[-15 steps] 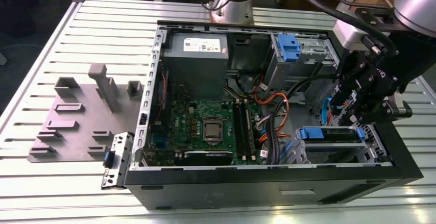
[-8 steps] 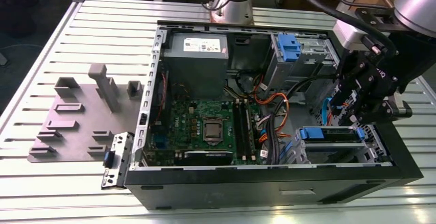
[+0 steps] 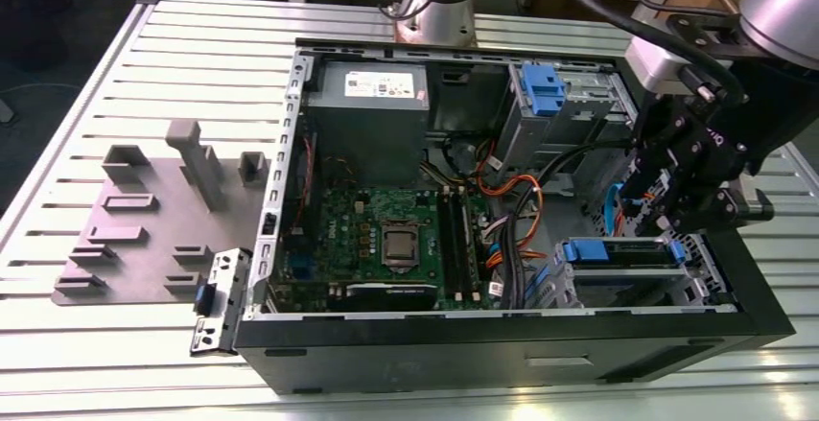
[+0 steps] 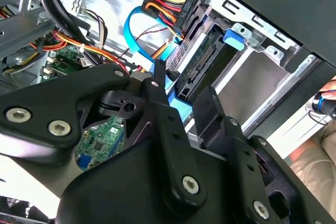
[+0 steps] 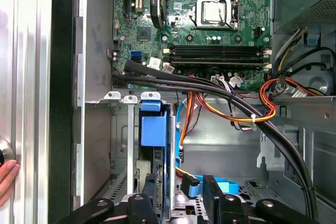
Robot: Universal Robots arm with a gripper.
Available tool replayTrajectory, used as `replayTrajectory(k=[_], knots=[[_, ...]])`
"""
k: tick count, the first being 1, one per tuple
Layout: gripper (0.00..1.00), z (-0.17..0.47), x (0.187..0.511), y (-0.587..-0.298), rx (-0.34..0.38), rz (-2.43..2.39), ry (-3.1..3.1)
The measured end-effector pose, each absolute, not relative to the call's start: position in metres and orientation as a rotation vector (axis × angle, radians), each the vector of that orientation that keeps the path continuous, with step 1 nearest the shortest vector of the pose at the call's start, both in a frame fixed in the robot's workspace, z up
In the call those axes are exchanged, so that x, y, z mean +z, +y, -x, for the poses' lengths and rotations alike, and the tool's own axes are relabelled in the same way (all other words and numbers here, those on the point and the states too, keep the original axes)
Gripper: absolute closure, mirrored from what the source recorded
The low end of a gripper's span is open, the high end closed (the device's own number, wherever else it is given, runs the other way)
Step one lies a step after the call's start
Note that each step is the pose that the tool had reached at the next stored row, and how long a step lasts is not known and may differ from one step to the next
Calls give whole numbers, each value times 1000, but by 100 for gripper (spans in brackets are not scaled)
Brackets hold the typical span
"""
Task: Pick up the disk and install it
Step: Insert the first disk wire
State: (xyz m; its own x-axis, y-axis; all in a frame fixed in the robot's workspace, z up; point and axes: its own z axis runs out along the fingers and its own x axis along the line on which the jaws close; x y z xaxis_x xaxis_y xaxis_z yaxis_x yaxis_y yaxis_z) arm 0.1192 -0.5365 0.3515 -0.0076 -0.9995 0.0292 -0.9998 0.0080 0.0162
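The disk point(image 5: 155, 153) stands on edge in the drive bay at the corner of the open computer case point(image 3: 512, 344). Its blue carrier rail point(image 3: 617, 251) shows on top, on the exterior view's right. My gripper point(image 3: 681, 212) hangs just over that bay's end. In both wrist views its black fingers point(image 5: 214, 196) stand apart, with the disk's near end and a blue cable plug point(image 5: 191, 186) in the gap. My gripper point(image 4: 184, 106) is open and neither finger presses on the disk point(image 4: 202, 64). My gripper point(image 5: 181, 205) sits close behind the bay.
Black, orange and blue cables point(image 5: 231, 103) cross the case beside the bay. The motherboard point(image 3: 384, 239), a grey box with a white sticker point(image 3: 371, 87) and a second blue carrier point(image 3: 542, 90) lie further in. A grey fixture plate point(image 3: 148, 224) sits outside. A hand point(image 5: 6, 179) rests by the case.
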Motion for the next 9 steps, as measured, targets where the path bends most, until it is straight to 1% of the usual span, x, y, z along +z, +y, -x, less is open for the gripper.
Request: replayTrajectory(k=[9], knots=[[52, -119, 352, -536, 14, -2190, -2207]])
